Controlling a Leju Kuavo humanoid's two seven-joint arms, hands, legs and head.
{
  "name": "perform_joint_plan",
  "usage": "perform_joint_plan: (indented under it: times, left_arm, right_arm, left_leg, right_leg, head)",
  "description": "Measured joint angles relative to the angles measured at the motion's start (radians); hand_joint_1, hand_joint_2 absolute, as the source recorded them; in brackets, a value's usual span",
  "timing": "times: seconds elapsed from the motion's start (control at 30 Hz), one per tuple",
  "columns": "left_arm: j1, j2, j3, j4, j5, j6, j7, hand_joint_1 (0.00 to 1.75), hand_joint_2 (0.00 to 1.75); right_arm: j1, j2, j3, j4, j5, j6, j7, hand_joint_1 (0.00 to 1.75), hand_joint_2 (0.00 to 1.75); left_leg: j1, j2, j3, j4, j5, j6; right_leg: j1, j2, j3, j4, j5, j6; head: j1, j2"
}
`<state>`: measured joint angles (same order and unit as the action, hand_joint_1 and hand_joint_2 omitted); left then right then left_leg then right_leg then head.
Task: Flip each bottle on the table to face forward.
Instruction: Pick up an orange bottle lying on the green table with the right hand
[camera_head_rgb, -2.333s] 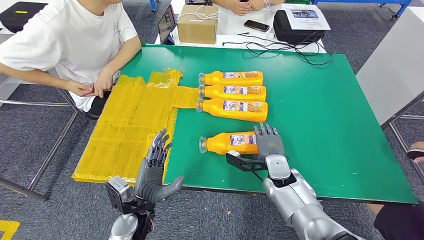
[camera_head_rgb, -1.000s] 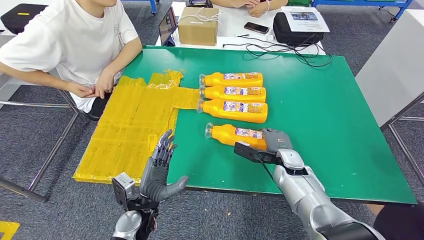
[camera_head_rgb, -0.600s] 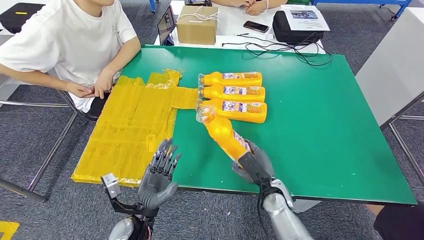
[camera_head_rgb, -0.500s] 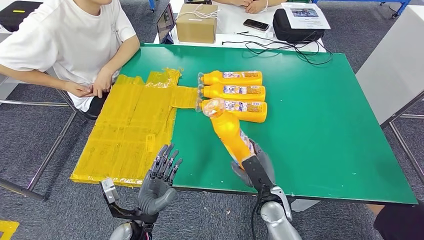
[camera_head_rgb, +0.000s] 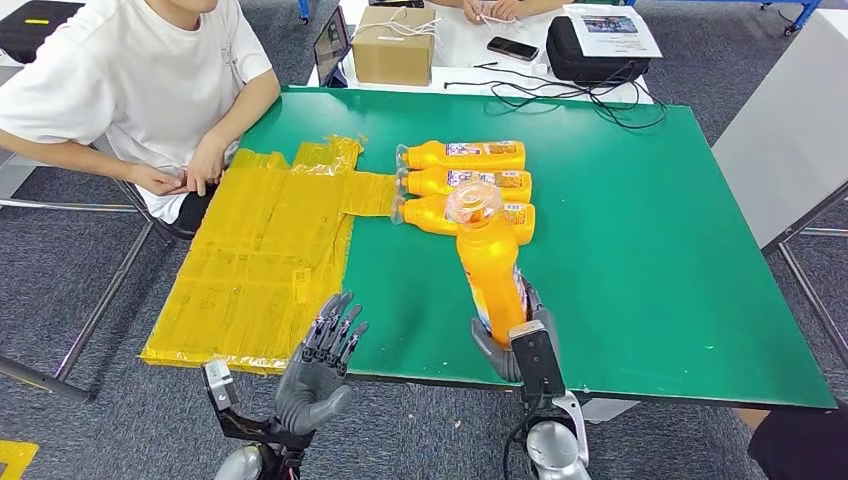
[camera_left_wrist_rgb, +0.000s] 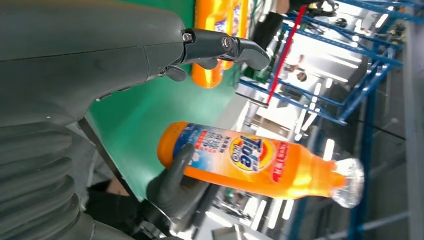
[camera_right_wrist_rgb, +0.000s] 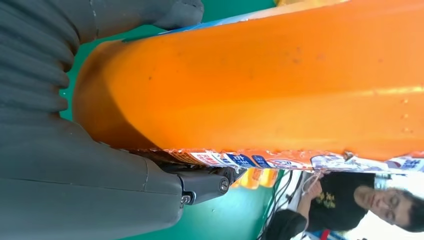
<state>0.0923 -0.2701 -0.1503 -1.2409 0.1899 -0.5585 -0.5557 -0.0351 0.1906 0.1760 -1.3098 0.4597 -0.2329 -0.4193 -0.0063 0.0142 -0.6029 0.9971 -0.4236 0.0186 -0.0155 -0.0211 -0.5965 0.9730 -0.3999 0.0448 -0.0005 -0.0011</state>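
My right hand grips the base end of an orange bottle and holds it raised off the green table, clear cap pointing up toward the camera. In the left wrist view the held bottle shows its printed label, with dark fingers wrapped around its base. The right wrist view shows the bottle pressed into my right hand. Three more orange bottles lie side by side behind it, caps to the left. My left hand hovers open at the table's front edge.
A crinkled yellow sheet covers the table's left part. A person in a white shirt sits at the left side, hands at the sheet's edge. A cardboard box, phone, black bag and cables lie behind.
My right hand has lifted the fourth bottle from lying flat and swung it up and to the right, cap now raised. The left hand drew back slightly toward the front edge.
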Motion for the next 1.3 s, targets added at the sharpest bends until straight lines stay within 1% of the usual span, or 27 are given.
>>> perform_joint_plan:
  times: [0.13, 0.23, 0.3, 0.4, 0.53, 0.77, 0.87, 1.0, 1.03, 1.13, 1.17, 1.2, 1.23, 1.27, 1.3]
  left_arm:
    - [-0.01, 0.004, -0.032, 0.004, -0.095, 0.073, -0.017, 0.0, 1.75]
    - [-0.021, 0.005, -0.055, 0.002, -0.181, 0.168, -0.026, 0.0, 1.75]
    - [-0.03, 0.004, -0.068, -0.007, -0.243, 0.236, -0.03, 0.0, 1.75]
    - [-0.042, 0.002, -0.084, -0.024, -0.302, 0.295, -0.03, 0.0, 1.75]
    - [-0.052, 0.001, -0.093, -0.036, -0.314, 0.307, -0.03, 0.0, 1.75]
    - [-0.057, 0.0, -0.096, -0.045, -0.314, 0.304, -0.034, 0.0, 1.75]
    - [-0.06, 0.0, -0.097, -0.046, -0.288, 0.278, -0.038, 0.0, 1.75]
    - [-0.064, 0.0, -0.085, -0.047, -0.18, 0.213, -0.025, 0.0, 1.75]
    - [-0.063, 0.0, -0.079, -0.048, -0.148, 0.192, -0.018, 0.09, 1.75]
    - [-0.058, 0.0, -0.062, -0.058, -0.08, 0.15, 0.002, 1.4, 1.75]
    - [-0.056, 0.0, -0.058, -0.063, -0.067, 0.145, 0.009, 1.75, 1.75]
    - [-0.053, 0.0, -0.054, -0.067, -0.054, 0.142, 0.017, 1.75, 1.75]
    - [-0.05, 0.0, -0.05, -0.069, -0.041, 0.139, 0.025, 1.75, 1.75]
    - [-0.048, 0.0, -0.045, -0.071, -0.028, 0.136, 0.033, 1.75, 1.75]
    - [-0.046, 0.0, -0.041, -0.071, -0.017, 0.133, 0.039, 1.75, 1.75]
  right_arm:
    - [-0.001, 0.003, 0.041, 0.01, 0.089, 0.045, 0.012, 1.75, 1.75]
    - [-0.001, 0.018, 0.116, 0.032, 0.151, 0.072, 0.007, 1.75, 1.75]
    - [0.001, 0.032, 0.174, 0.045, 0.169, 0.078, 0.001, 1.75, 1.75]
    - [0.0, 0.049, 0.26, 0.053, 0.179, 0.08, -0.006, 1.75, 1.75]
    - [-0.009, 0.051, 0.324, 0.059, 0.177, 0.08, -0.006, 1.75, 1.75]
    - [-0.02, 0.044, 0.36, 0.066, 0.172, 0.079, -0.005, 1.75, 1.75]
    - [-0.034, 0.043, 0.38, 0.077, 0.184, 0.072, -0.007, 1.75, 1.75]
    - [-0.063, 0.043, 0.412, 0.104, 0.181, 0.07, -0.012, 1.75, 1.75]
    - [-0.07, 0.043, 0.42, 0.113, 0.178, 0.068, -0.012, 1.75, 1.75]
    - [-0.087, 0.043, 0.437, 0.144, 0.175, 0.059, -0.005, 1.75, 1.75]
    - [-0.093, 0.043, 0.44, 0.154, 0.177, 0.057, 0.002, 1.75, 1.75]
    - [-0.1, 0.043, 0.444, 0.165, 0.182, 0.055, 0.01, 1.75, 1.75]
    - [-0.107, 0.043, 0.449, 0.176, 0.189, 0.054, 0.019, 1.67, 1.75]
    - [-0.114, 0.043, 0.453, 0.186, 0.196, 0.052, 0.025, 1.37, 1.75]
    - [-0.12, 0.044, 0.457, 0.196, 0.202, 0.049, 0.03, 0.93, 1.75]
  left_leg:
    - [0.0, 0.0, 0.0, 0.0, 0.0, 0.0]
    - [0.0, 0.0, -0.001, 0.0, 0.0, 0.0]
    - [0.001, 0.0, -0.001, 0.0, 0.0, 0.0]
    - [0.001, 0.0, -0.001, 0.0, 0.0, 0.0]
    - [0.001, 0.0, -0.001, 0.0, 0.0, 0.0]
    - [0.0, 0.0, -0.001, 0.0, 0.0, 0.0]
    - [0.0, 0.0, -0.001, 0.0, 0.0, 0.0]
    - [0.001, 0.0, -0.001, 0.0, 0.0, 0.0]
    - [0.001, 0.0, -0.001, 0.0, 0.0, 0.0]
    - [0.001, 0.0, -0.001, 0.0, 0.0, 0.0]
    - [0.001, 0.0, -0.001, 0.0, 0.0, 0.0]
    - [0.001, 0.0, -0.001, 0.0, 0.0, 0.0]
    - [0.0, 0.0, -0.001, 0.0, 0.0, 0.0]
    - [0.0, 0.001, -0.001, 0.0, 0.0, 0.0]
    - [0.0, 0.001, -0.001, 0.0, 0.0, 0.0]
  right_leg:
    - [0.0, 0.0, 0.0, 0.0, 0.0, 0.0]
    - [0.001, 0.0, -0.001, 0.0, 0.0, 0.0]
    - [0.001, 0.0, -0.001, 0.0, 0.0, 0.0]
    - [0.001, 0.0, -0.001, 0.0, -0.001, 0.0]
    - [0.0, 0.0, -0.001, 0.0, -0.001, 0.0]
    - [0.0, 0.0, -0.001, 0.0, 0.0, 0.0]
    - [0.0, 0.0, -0.001, 0.0, 0.0, 0.0]
    - [0.0, 0.0, -0.001, 0.0, 0.0, 0.0]
    - [0.0, 0.0, -0.001, 0.0, 0.0, 0.0]
    - [0.0, 0.0, -0.001, 0.0, 0.0, 0.0]
    - [0.0, 0.0, -0.001, 0.0, 0.0, 0.0]
    - [0.0, 0.0, -0.002, 0.0, 0.0, 0.0]
    - [0.0, 0.0, -0.002, 0.0, 0.0, 0.0]
    - [0.0, 0.0, -0.002, 0.0, 0.0, 0.0]
    - [0.0, 0.0, -0.002, 0.0, 0.0, 0.0]
  head:
    - [0.0, 0.0]
    - [0.0, 0.0]
    - [0.0, 0.0]
    - [0.0, 0.0]
    - [0.0, 0.0]
    - [0.0, 0.0]
    - [0.0, 0.0]
    - [0.0, 0.0]
    - [0.0, 0.0]
    - [0.0, 0.0]
    - [0.0, 0.0]
    - [0.0, 0.0]
    - [0.0, 0.0]
    - [0.0, 0.0]
    - [0.0, 0.0]
